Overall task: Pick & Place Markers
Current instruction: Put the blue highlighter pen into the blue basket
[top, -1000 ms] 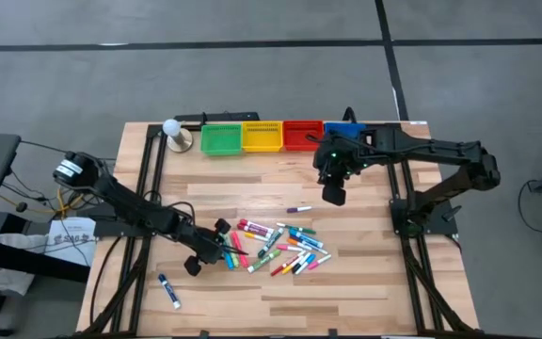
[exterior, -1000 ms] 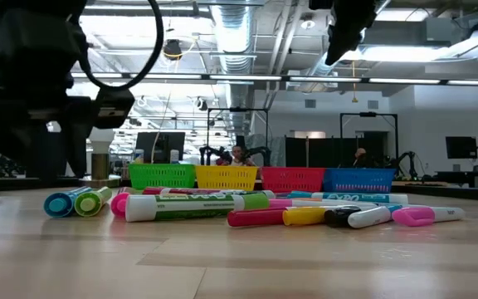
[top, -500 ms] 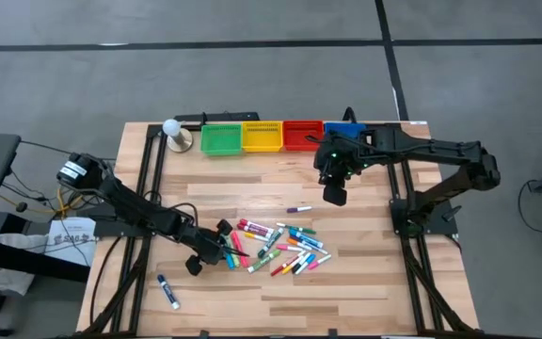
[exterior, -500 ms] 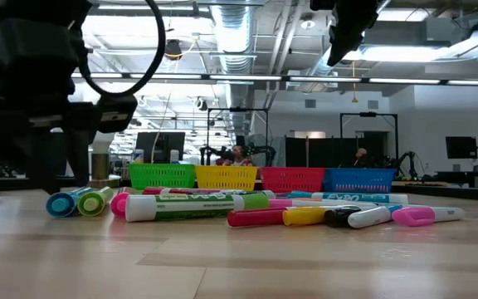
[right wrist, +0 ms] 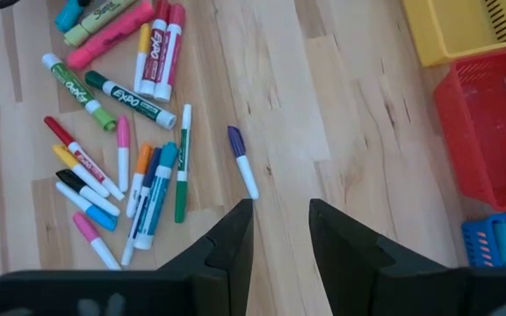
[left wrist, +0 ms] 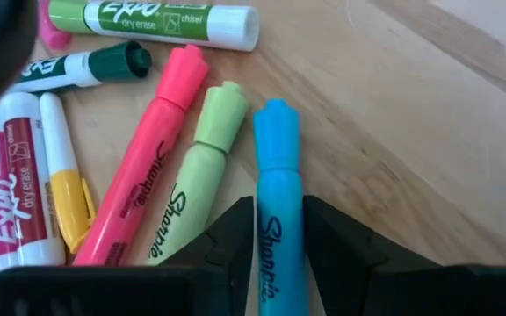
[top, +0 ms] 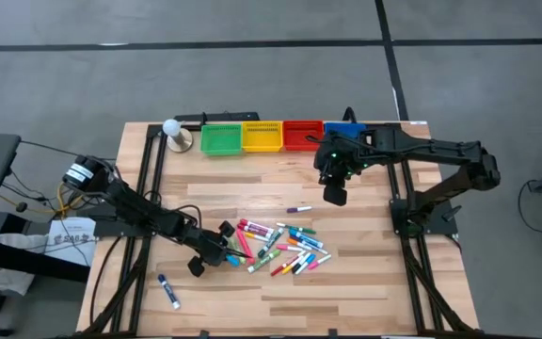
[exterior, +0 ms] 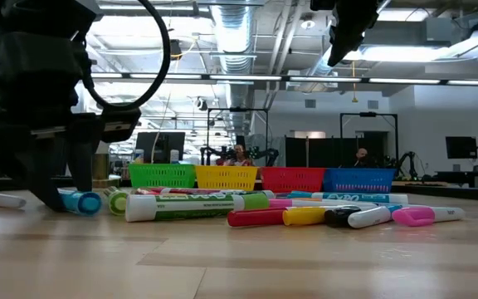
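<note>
Pale wooden planks form the table top (top: 280, 193), set on a grey floor. Low and left of centre in the high view, the left gripper (left wrist: 278, 230) is down at the left edge of the pile of markers (top: 276, 247). Its two dark fingers (left wrist: 231, 235) stand narrowly apart on either side of a light blue highlighter marker (left wrist: 277, 211) lying flat on the wood; whether they press on it cannot be told. Just beside that one lie a light green highlighter (left wrist: 198, 171) and a pink highlighter (left wrist: 148, 167), with white-bodied red, green and yellow markers past them. Towards the lower left of the high view a blue-capped white marker (top: 168, 291) lies well apart from the pile. Above the pile, near centre, a small purple-capped marker (top: 298, 209) lies alone. Higher, right of centre, the right gripper (right wrist: 278, 230) hangs in the air over bare wood, fingers part-way apart with nothing between them. Along the far edge stand four plastic bins (top: 282, 137): green, yellow, red and blue.
</note>
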Robot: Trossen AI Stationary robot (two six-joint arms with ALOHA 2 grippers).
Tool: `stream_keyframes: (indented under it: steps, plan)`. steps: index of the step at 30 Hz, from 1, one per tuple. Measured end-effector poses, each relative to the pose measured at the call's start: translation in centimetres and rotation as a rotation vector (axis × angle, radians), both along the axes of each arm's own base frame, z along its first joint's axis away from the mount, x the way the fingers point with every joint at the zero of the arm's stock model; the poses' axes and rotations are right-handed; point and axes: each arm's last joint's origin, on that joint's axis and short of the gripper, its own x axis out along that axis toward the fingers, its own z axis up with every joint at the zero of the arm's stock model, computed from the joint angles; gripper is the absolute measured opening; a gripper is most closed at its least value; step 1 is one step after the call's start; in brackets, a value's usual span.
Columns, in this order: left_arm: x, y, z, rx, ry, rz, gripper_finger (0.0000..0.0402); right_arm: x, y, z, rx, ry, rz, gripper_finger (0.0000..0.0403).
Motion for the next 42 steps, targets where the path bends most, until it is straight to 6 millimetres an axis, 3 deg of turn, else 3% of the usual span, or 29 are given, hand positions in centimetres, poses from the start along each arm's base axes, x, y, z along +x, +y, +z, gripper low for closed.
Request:
stream_keyframes:
  steps: [16, 22, 27, 32, 42]
  plan:
    - [0.2, -0.4, 0.3, -0.032, -0.03, 0.03, 0.007, 0.0, 0.0, 0.0, 0.0, 0.0, 0.0, 0.0103]
    - [0.9, -1.2, 2.0, -0.031, -0.119, 0.046, 0.0071, 0.0, 0.0, 0.0, 0.0, -0.001, 0.0, 0.0103]
    - [0.7, -0.7, 4.9, 0.0, -0.273, 0.145, 0.0074, 0.1, 0.0, 0.0, -0.003, -0.01, 0.002, 0.0102]
    - [-0.2, 0.8, 9.5, 0.021, -0.521, 0.339, 0.0074, 0.6, -0.1, 0.3, -0.013, -0.066, 0.006, 0.0102]
    - [-2.5, 5.3, 19.2, -0.344, -1.147, 0.638, 0.0074, 3.0, -0.3, 2.3, -0.071, -0.387, 0.026, 0.0102]
